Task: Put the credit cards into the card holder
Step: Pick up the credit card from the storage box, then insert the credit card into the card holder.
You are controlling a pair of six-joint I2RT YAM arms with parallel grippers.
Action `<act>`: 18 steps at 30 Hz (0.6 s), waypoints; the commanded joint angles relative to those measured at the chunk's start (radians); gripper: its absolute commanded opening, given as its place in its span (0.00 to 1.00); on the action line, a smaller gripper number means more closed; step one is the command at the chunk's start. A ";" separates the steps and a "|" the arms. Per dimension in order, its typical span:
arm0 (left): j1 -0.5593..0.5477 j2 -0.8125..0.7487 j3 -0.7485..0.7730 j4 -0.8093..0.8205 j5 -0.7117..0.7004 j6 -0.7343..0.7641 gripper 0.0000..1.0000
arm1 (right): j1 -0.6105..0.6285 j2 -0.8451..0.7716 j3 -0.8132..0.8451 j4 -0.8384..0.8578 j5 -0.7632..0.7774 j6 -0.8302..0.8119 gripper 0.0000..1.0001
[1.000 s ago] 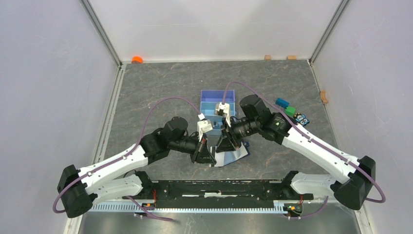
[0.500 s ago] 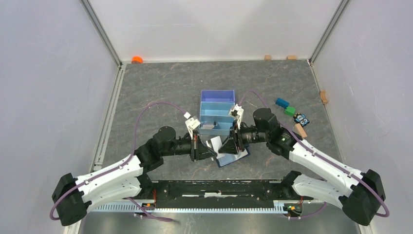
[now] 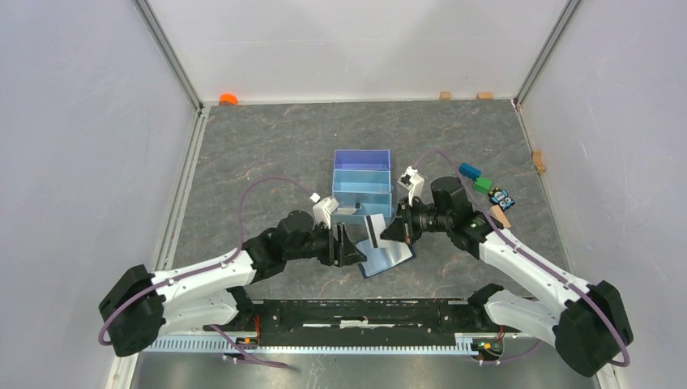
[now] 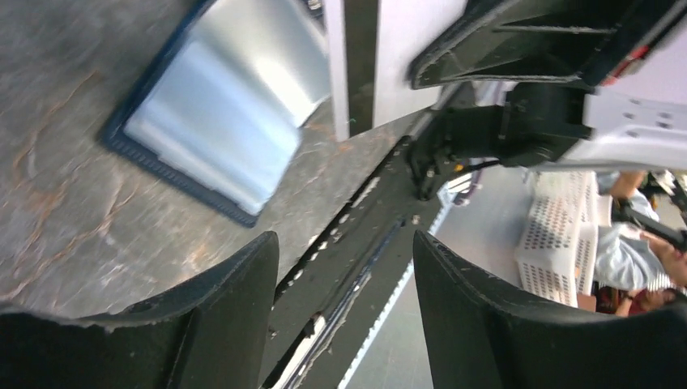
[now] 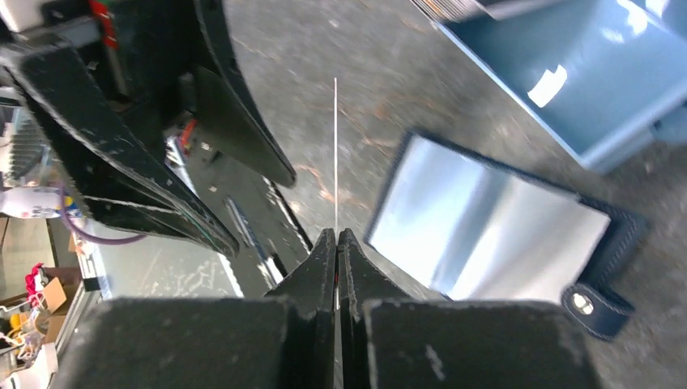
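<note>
The card holder [image 3: 389, 259] lies open on the table, its dark blue edge framing shiny pale pockets [image 5: 486, 227], just in front of the tray. My right gripper [image 3: 388, 231] is shut on a credit card [image 3: 374, 230], white with a dark stripe, which it holds on edge above the holder's left part. In the right wrist view that credit card [image 5: 335, 146] shows only as a thin line leaving the shut right gripper [image 5: 336, 235]. My left gripper [image 3: 355, 245] stands open just left of the card, with nothing between its fingers [image 4: 235, 316]. More credit cards [image 3: 347, 212] lie in the tray.
The light-blue and purple tray [image 3: 362, 166] stands behind the holder. Coloured toy blocks [image 3: 484, 185] lie behind the right arm. The black rail [image 3: 364, 312] runs along the near edge. An orange piece [image 3: 228, 99] sits in the far left corner.
The left gripper has opened and let go of the card, and the right gripper has shut on it. The card has shifted a little right, away from the left gripper.
</note>
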 commanded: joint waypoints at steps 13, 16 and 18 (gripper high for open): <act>-0.031 0.259 0.000 0.026 -0.188 -0.222 0.67 | -0.152 0.203 -0.082 -0.123 -0.014 -0.160 0.00; -0.031 0.309 0.013 0.052 -0.177 -0.222 0.65 | -0.165 0.226 -0.087 -0.115 -0.020 -0.162 0.00; -0.031 0.332 0.017 0.065 -0.177 -0.222 0.64 | -0.172 0.237 -0.090 -0.110 -0.027 -0.162 0.00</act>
